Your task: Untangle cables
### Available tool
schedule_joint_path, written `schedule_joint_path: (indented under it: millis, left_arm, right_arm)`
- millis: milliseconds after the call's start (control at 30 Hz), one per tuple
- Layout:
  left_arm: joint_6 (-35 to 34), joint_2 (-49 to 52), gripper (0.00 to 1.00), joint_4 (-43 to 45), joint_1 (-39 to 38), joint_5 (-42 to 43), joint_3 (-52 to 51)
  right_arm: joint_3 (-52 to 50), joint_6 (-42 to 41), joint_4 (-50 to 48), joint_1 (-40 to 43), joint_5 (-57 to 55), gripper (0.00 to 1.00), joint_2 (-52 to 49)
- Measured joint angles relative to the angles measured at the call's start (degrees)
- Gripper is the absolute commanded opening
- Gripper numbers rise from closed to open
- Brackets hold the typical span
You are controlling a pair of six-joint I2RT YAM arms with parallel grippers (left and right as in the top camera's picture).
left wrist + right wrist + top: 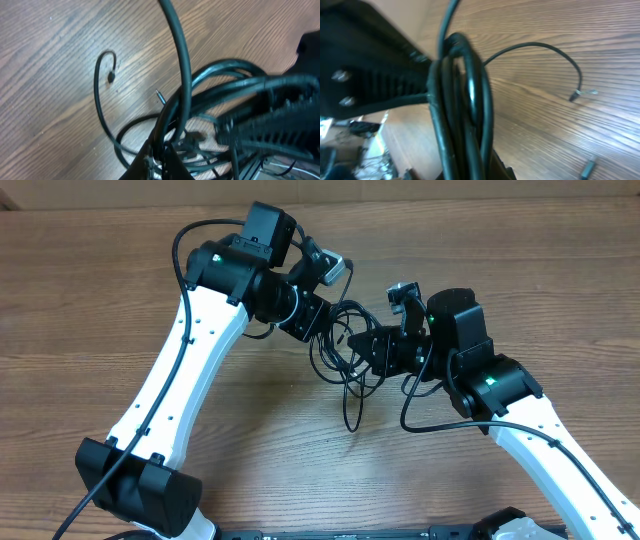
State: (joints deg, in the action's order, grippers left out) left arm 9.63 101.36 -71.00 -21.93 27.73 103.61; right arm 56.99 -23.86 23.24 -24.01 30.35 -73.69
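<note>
Your left gripper (318, 320) and right gripper (368, 348) sit close together over the middle of the wooden table (520, 260), with the cables (346, 370) bunched between them and loops trailing toward you. In the left wrist view, your left jaws are pinched narrow on several strands. On the right, the bundle (465, 105) runs down to the fingers, but you cannot tell their gap. One silvery-tipped plug end (577, 94) hangs apart above the wood.

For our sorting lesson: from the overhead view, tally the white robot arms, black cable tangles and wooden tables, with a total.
White robot arms: 2 (left arm, right arm)
Black cable tangle: 1
Wooden table: 1
Total: 4
</note>
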Motion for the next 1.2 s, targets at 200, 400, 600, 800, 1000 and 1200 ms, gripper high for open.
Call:
schedule_joint_path:
  millis: [200, 400, 600, 800, 1000, 1200]
  left_arm:
    - [0.02, 0.0, 0.04, 1.68, 0.33, 1.81, 0.0]
    - [0.0, 0.0, 0.04, 1.77, 1.29, 4.37, 0.02]
    - [-0.02, 0.0, 0.27, 2.36, 6.36, 8.72, 1.33]
    - [-0.44, 0.0, 0.4, 0.76, 11.02, 11.61, 2.1]
    - [-0.2, 0.0, 0.34, -2.1, 8.11, 12.13, 2.14]
    - [-0.07, 0.0, 0.3, -3.43, 4.96, 9.11, 2.14]
  right_arm:
    - [0.0, -0.13, 2.64, 0.02, 3.21, 0.04, 0.02]
    - [-0.02, -0.09, 13.6, -0.04, -3.08, 0.04, 0.02]
    - [-0.02, 2.71, 16.61, -0.07, -4.5, 0.04, 0.02]
    - [-0.02, 6.97, 13.68, -0.04, 0.98, 0.04, 0.0]
    - [-0.02, 6.54, 6.62, -0.04, 3.45, 0.04, 0.0]
    - [-0.07, 3.48, -0.81, -0.04, 5.11, 0.04, 0.0]
